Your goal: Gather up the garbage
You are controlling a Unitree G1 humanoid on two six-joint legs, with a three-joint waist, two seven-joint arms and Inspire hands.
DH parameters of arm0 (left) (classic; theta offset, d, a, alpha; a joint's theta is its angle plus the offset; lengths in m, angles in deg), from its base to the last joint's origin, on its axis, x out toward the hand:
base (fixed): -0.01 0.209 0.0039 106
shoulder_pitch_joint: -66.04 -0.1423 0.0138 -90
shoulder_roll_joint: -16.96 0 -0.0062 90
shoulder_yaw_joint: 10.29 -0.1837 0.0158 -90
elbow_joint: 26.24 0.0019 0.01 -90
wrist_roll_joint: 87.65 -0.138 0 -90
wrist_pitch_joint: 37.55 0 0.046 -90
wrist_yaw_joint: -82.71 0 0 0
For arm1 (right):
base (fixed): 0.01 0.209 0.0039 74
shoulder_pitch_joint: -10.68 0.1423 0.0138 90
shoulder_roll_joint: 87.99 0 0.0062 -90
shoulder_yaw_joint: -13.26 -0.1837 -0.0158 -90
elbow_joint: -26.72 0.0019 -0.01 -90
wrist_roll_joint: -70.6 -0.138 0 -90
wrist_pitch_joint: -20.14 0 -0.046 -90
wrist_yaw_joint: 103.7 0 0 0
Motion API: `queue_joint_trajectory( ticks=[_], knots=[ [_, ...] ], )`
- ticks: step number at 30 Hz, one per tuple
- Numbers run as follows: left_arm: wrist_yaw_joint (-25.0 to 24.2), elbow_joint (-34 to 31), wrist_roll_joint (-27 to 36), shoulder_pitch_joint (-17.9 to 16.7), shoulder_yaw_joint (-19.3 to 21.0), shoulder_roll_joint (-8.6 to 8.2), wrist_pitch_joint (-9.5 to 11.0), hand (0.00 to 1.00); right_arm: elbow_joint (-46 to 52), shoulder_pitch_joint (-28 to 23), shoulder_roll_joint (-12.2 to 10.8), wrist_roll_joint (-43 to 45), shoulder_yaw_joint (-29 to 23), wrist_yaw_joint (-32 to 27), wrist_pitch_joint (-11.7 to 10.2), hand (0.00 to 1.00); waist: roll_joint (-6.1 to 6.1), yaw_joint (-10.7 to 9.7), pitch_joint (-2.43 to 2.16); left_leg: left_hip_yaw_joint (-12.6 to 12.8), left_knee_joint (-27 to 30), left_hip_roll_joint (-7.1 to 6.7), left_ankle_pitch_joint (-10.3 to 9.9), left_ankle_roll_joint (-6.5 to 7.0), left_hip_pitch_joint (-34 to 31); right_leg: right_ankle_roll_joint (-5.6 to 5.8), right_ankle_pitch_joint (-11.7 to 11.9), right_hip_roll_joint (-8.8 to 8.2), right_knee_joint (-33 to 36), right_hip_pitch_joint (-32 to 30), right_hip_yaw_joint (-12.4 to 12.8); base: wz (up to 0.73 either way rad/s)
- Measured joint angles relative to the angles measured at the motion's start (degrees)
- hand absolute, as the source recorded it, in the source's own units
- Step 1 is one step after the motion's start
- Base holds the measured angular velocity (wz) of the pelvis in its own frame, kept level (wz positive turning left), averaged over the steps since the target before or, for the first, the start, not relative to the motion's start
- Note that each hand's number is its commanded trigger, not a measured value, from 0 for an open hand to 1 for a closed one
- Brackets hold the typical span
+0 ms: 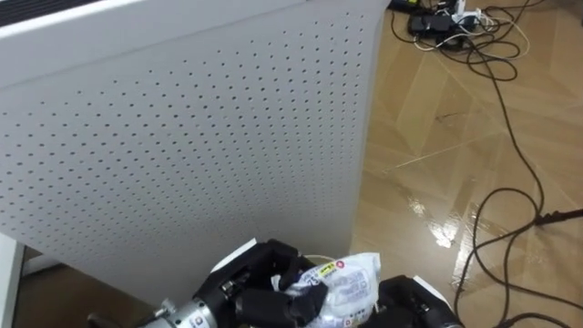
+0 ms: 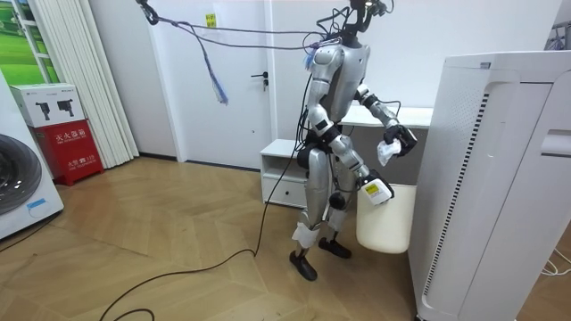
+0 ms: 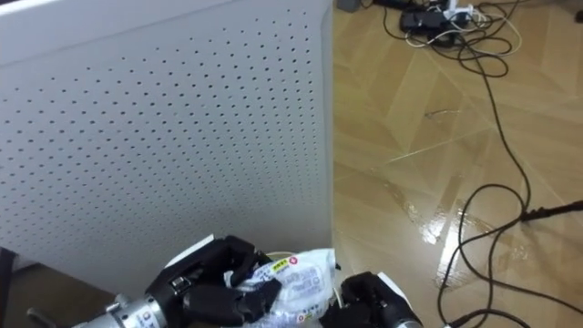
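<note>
The garbage [image 1: 344,284] is a crumpled white plastic wrapper with a yellow and red label, at the bottom of the eye views [image 3: 296,278]. My left hand [image 1: 260,287] comes in from the lower left, its dark fingers curled round the wrapper's left side. Just right of the wrapper and lower sits my right hand [image 1: 410,305]; its fingers are hidden. In the room view I stand facing the tall white appliance [image 2: 491,178], with the left hand [image 2: 401,139] raised and holding the wrapper [image 2: 386,152]. The right hand [image 2: 375,190] hangs lower, holding a cream bin [image 2: 385,223] by its rim.
The appliance's white perforated side panel [image 1: 182,137] stands close in front of me. Dark cables [image 1: 510,146] and a power strip [image 1: 433,23] lie on the wooden floor to the right. A low white cabinet [image 2: 284,165] is behind me.
</note>
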Motion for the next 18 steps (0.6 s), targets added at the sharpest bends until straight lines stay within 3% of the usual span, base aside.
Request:
queue_joint_trajectory(
  ticks=[2, 3, 4, 5, 18],
  knots=[
    [-0.01, 1.03, -1.17, -0.02, -0.35, -0.08, 0.5, 1.0, -0.02, 0.33, 0.07, -0.19, 0.0, 0.18, -0.51, 1.0, -0.07, -0.13, 0.07, -0.01, 0.09, -0.01, 0.15, 0.22, -0.4, 0.0, -0.02, 0.03, 0.14, -0.33, -0.04, 0.0],
    [-0.02, 2.1, -1.98, -0.05, -0.41, -0.16, 0.64, 0.76, -0.08, 0.38, 0.08, -0.19, 0.0, 0.36, -1.03, 1.0, -0.07, -0.17, 0.11, 0.0, 0.12, -0.04, 0.22, 0.3, -0.55, -0.01, -0.02, 0.02, 0.15, -0.47, -0.01, 0.0],
    [-0.03, 2.63, -2.45, -0.08, -0.41, -0.16, 0.7, 0.04, -0.08, 0.38, 0.07, -0.19, 0.0, 0.53, -1.08, 1.0, -0.08, -0.17, 0.12, 0.0, 0.18, -0.04, 0.21, 0.3, -0.61, -0.01, -0.01, 0.02, 0.16, -0.52, 0.01, 0.0],
    [-0.04, 3.54, -2.91, -0.15, -0.4, -0.15, 0.7, 0.0, -0.08, 0.38, 0.08, -0.19, 0.0, 0.64, -1.11, 1.0, -0.1, -0.2, 0.13, -0.01, 0.31, -0.04, 0.21, 0.3, -0.76, -0.01, -0.01, 0.02, 0.18, -0.63, 0.0, 0.0],
    [-0.16, 4.44, -3.81, -0.19, -0.22, -0.13, 0.8, 0.0, -0.3, 0.39, 0.7, -0.19, -0.04, 1.04, -1.39, 1.0, -0.11, -0.02, 0.13, -0.12, 1.19, 0.04, 0.16, 0.38, -1.83, -0.01, -0.02, -0.04, 1.06, -1.61, -0.03, 0.0]
  ],
)
